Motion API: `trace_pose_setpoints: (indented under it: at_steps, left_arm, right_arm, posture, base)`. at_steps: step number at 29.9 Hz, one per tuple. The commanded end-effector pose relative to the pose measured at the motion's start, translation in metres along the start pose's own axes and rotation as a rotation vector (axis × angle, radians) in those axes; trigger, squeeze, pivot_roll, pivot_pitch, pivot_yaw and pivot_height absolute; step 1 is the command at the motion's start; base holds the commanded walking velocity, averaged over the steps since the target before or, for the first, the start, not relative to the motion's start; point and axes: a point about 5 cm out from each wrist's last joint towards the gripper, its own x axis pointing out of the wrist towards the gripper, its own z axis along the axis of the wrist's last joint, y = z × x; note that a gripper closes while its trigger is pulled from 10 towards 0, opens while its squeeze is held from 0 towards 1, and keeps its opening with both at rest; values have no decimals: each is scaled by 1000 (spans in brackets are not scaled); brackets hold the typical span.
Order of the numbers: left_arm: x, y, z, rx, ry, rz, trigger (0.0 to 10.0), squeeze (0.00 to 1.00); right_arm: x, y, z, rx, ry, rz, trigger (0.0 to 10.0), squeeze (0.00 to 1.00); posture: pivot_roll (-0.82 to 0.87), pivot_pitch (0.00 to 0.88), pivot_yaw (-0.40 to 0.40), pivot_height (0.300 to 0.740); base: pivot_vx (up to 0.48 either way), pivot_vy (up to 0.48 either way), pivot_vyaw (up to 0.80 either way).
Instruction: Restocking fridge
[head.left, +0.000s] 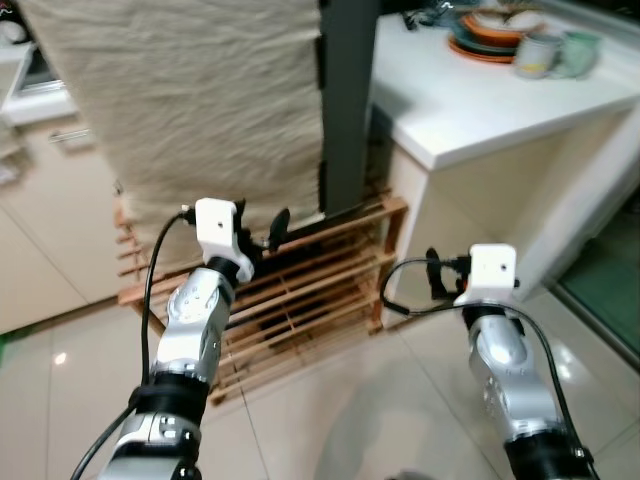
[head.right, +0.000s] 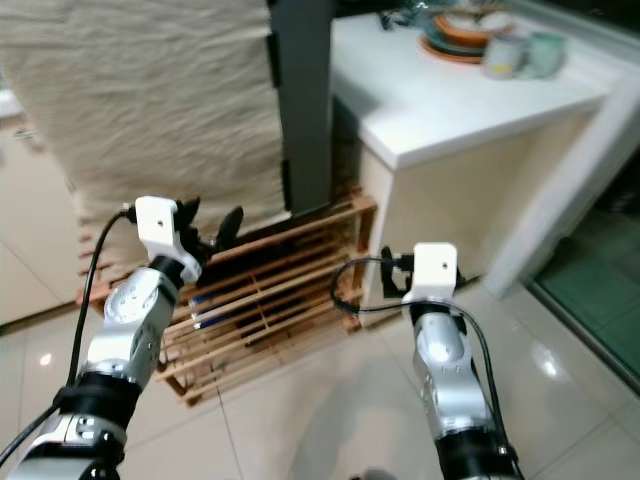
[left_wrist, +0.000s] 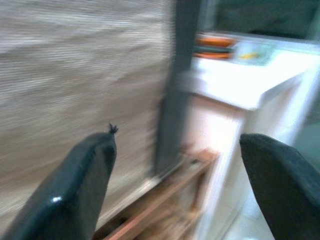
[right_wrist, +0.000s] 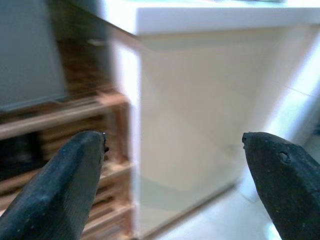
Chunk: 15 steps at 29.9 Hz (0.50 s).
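Both arms raised with nothing held: left gripper (head.left: 262, 232) and right gripper (right_wrist: 172, 165), jaws apart. Tall dark grey fridge (head.left: 348, 100), draped in beige woven cloth (head.left: 190, 100), stands just ahead on slatted wooden pallet (head.left: 300, 290); advice: approach squarely, steady the blurred view before reaching

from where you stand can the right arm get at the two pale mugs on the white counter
Probably not yet. The right gripper hangs open, low beside the white counter's side panel, while the two pale mugs sit up at the far back by the stacked plates; the counter edge lies between.
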Motion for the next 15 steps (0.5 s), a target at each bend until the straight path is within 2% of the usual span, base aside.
trace_pose_setpoints:
  at_steps: [1,2,7,12,13,14,15]
  left_arm:
    - [-4,0,6,11,-13,-31,10000,0]
    - [-4,0,6,11,-13,-31,10000,0]
    - [-13,-15,14,-21,-17,-149,10000,0]
    - [-18,-20,14,3,8,-195,10000,0]
    - [-20,-20,15,6,10,-214,10000,0]
    - [-23,-20,13,20,25,-240,10000,0]
    - [-23,-20,13,20,25,-240,10000,0]
  right_arm:
    - [1,5,3,10,-20,12,10000,0]
    - [1,5,3,10,-20,12,10000,0]
    - [1,6,2,15,-25,19,10000,0]
    - [1,7,2,27,-40,24,10000,0]
    - [0,5,5,58,-66,13,10000,0]
    - [-4,-1,12,139,-117,-27,10000,0]
    - [-4,-1,12,139,-117,-27,10000,0]
  posture:
    - [-70,0,71,740]
    - [-70,0,71,740]
    - [-63,0,66,740]
    - [-62,0,63,740]
    - [-58,0,59,740]
    - [-54,0,54,740]
    - [-54,0,54,740]
  base:
    - [0,420,-731]
    - [0,420,-731]
    - [-358,321,-726]
    - [-409,255,-729]
    - [-398,270,-725]
    - [-304,375,-719]
    - [-304,375,-719]
